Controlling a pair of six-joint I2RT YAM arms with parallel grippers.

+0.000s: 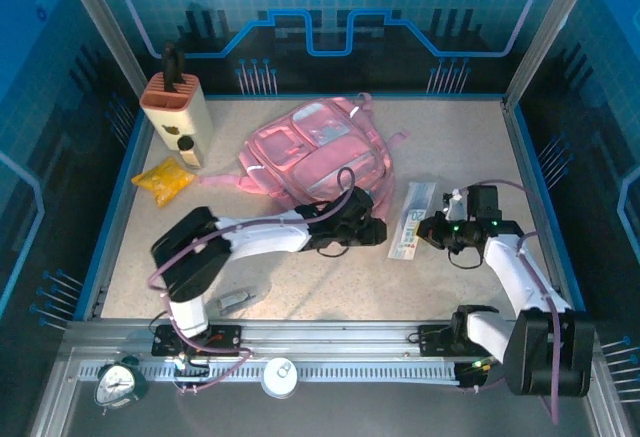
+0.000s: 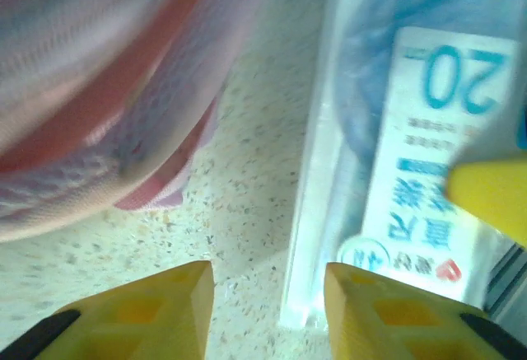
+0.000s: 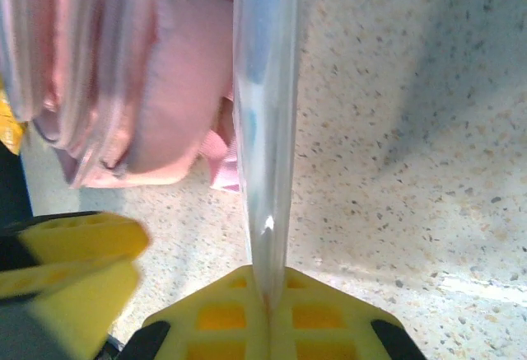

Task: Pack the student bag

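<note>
Well, the pink backpack point(image 1: 320, 147) lies on the speckled table point(image 1: 300, 292), towards the far middle, with its pale front pockets facing up. The left gripper point(image 2: 268, 276) hangs low just in front of the bag's near edge. Its yellow fingers stand apart with nothing between them but bare tabletop. The bag's pink fabric shows blurred on one side of it.

On its other side lies a clear ruler packet point(image 1: 412, 219) with a blue "20" on its label, to the right of the bag and apart from it. The right gripper point(image 3: 268, 298) is pressed together on the right long edge of that packet, which runs edge-on straight out from between its fingers. I cannot tell whether the packet is off the table or resting on it. The two grippers sit close to each other, with the packet between them.

Further off, a small yellow packet point(image 1: 165, 179) lies near the left edge, with a beige holder point(image 1: 180, 112) standing just behind it. An alarm clock point(image 1: 120, 382) sits on the rail by the left arm's base.
</note>
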